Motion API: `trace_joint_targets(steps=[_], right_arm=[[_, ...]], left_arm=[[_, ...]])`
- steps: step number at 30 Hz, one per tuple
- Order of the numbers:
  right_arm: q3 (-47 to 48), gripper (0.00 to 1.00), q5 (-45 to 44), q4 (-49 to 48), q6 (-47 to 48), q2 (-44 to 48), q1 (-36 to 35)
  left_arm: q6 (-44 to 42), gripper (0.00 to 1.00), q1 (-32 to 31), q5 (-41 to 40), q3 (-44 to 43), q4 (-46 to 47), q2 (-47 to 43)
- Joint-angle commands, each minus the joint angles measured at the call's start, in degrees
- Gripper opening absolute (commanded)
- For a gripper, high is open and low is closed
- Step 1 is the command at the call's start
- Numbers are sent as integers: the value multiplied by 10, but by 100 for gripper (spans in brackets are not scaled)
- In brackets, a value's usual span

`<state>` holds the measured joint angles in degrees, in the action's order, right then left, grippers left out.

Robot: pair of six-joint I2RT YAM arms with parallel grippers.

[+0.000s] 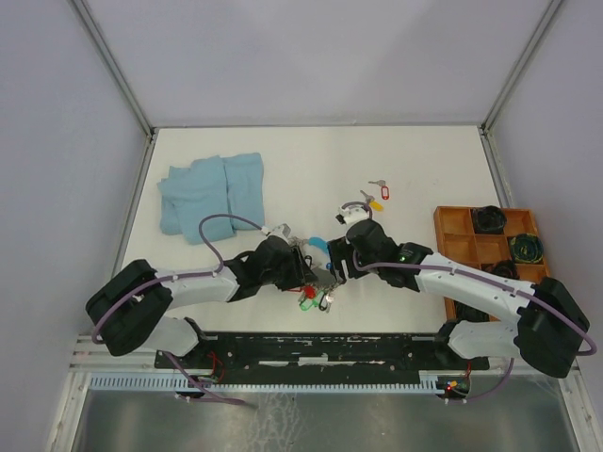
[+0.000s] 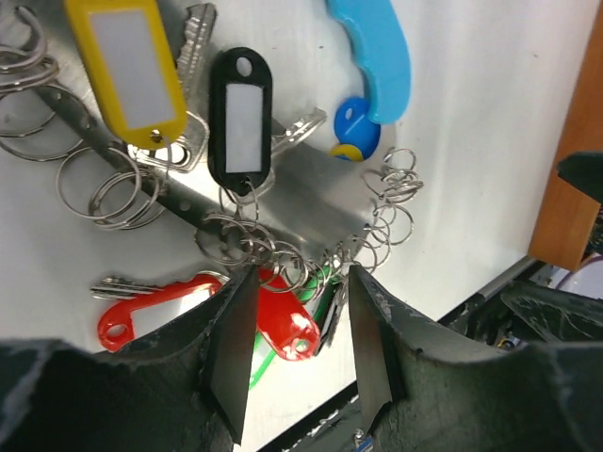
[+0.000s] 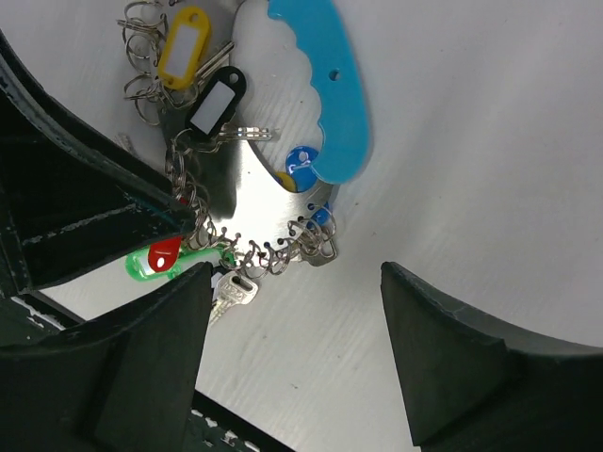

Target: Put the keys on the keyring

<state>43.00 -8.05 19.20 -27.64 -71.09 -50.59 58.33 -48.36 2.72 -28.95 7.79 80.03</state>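
Both arms are reaching toward the middle of the worktop [image 1: 424,160], close to its near edge, where a metal plate [image 2: 301,179] with a blue handle [image 3: 330,94] is lying flat. Rings [image 2: 391,193] are hanging in a row from holes along the plate's edge. The left hand [image 2: 301,278] is hovering over that edge with its fingers [image 2: 231,358] a little apart; rings and a red tag [image 2: 287,325] are showing in the gap, and I cannot tell whether the fingers are touching the plate. The right hand [image 3: 294,273] is facing it from the other side, its fingers [image 3: 452,348] standing wide apart and holding nothing. Tagged keys are lying on and around the plate: one with a yellow tag [image 2: 127,66], one with a black tag [image 2: 240,118] whose small ring is joining the cluster, a second red one [image 2: 151,315], and a green tag [image 3: 205,255] by the rings. Two loose keys [image 1: 377,196], tagged red and yellow, are lying toward the far edge, well apart from the plate. A blue cloth [image 1: 212,193] is sitting near the far left corner, and an orange tray [image 1: 471,226] is standing at the right edge.
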Motion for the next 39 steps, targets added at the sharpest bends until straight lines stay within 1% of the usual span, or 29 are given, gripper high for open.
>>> trace_joint_targets(steps=[1,4,7,10,14,18,21,25,30,33,34,37,39], right_arm=[[8,79,-19,3,25,11,-3],[25,79,-8,4,46,-10,-3],[55,79,-24,19,64,-51,-2],[91,79,-44,43,84,-101,0],[130,77,-45,63,90,-157,15],[149,75,-25,58,91,-196,26],[180,73,-26,68,89,-247,35],[198,70,-22,65,79,-291,42],[216,68,-20,67,68,-327,44],[222,65,-23,73,61,-345,47],[223,63,-23,75,59,-349,47],[223,60,-21,79,56,-353,48],[218,55,-21,77,55,-348,48]], left_arm=[[18,50,-5,-17,-13,29,-41],[15,51,-1,-74,3,-3,-104],[14,53,16,-110,26,-36,-162],[15,54,52,-112,55,-58,-208],[15,54,111,-79,92,-66,-243],[10,54,160,-50,113,-59,-257],[6,54,193,-30,125,-48,-250],[10,57,207,-6,138,-30,-240],[7,65,212,4,147,-22,-239],[-23,76,212,5,138,-24,-241],[-27,79,213,5,134,-28,-241],[-40,80,213,8,129,-35,-243],[-42,80,212,8,134,-29,-248]])
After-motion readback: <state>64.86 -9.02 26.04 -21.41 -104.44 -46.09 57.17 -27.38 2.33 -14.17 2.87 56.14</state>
